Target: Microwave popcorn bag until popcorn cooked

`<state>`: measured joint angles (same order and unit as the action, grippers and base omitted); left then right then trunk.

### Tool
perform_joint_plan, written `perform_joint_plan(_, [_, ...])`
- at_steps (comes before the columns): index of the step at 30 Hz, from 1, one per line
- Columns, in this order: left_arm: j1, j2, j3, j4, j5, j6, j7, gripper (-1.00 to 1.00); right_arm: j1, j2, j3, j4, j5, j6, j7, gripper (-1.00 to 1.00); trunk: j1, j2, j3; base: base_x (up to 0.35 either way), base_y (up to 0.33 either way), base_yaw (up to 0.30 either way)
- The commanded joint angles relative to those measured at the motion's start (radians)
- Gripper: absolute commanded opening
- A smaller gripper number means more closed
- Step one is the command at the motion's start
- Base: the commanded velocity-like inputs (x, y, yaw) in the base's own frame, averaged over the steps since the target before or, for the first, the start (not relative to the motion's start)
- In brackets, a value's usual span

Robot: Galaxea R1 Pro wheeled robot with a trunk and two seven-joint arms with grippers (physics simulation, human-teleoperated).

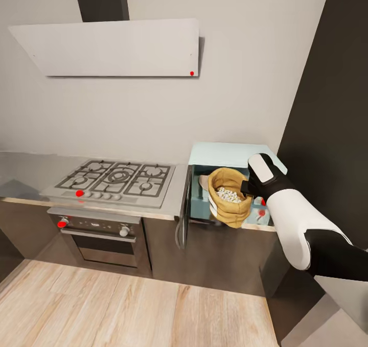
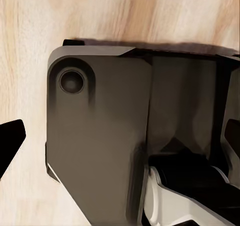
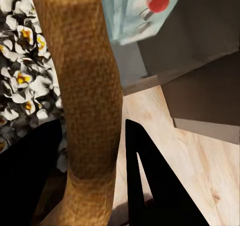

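Note:
The pale mint-blue microwave [image 1: 230, 153] stands on the countertop [image 1: 30, 169] with its dark-framed door [image 1: 184, 210] swung open to the left. The tan popcorn bag [image 1: 231, 210] hangs at the microwave's open mouth, its bottom overhanging the front edge. White puffed popcorn [image 1: 228, 194] fills the bag. My right gripper [image 1: 250, 186] is shut on the bag's rolled rim from the right. In the right wrist view the rim [image 3: 85, 86] runs between my dark fingers [image 3: 150, 186], with popcorn [image 3: 22, 81] beside it. My left gripper [image 2: 120, 136] hangs open above the wood floor.
A steel gas hob [image 1: 117, 179] lies left of the microwave, over a built-in oven [image 1: 102, 240]. The white slanted hood [image 1: 112, 47] hangs above. A tall dark cabinet [image 1: 332, 106] rises at the right. The microwave's red light [image 3: 158, 1] and the robot's base [image 2: 100, 136] also show.

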<state>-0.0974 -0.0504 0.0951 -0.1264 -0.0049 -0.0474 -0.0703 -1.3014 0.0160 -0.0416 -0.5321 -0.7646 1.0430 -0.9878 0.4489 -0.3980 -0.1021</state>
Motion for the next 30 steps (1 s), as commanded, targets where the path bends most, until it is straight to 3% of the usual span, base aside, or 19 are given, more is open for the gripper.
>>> perform_joint_plan(1, [-0.001,0.000,0.009,0.001,-0.001,-0.002,-0.005,1.00,-0.001,0.001,-0.004,-0.001,-0.005,0.004,-0.008,-1.00,0.001,-0.002,-0.002,0.320,0.000,0.000])
perform_joint_plan(26, [0.001,-0.001,0.008,0.002,0.002,-0.006,-0.005,1.00,-0.001,0.003,-0.004,-0.002,-0.005,0.004,-0.008,-1.00,0.001,-0.002,-0.002,0.025,0.000,0.000])
perform_joint_plan(30, [0.001,-0.001,0.009,0.002,0.003,-0.006,-0.005,1.00,-0.001,0.004,-0.004,-0.002,-0.005,0.004,-0.008,-1.00,0.016,-0.030,-0.015,0.000,0.000,0.000])
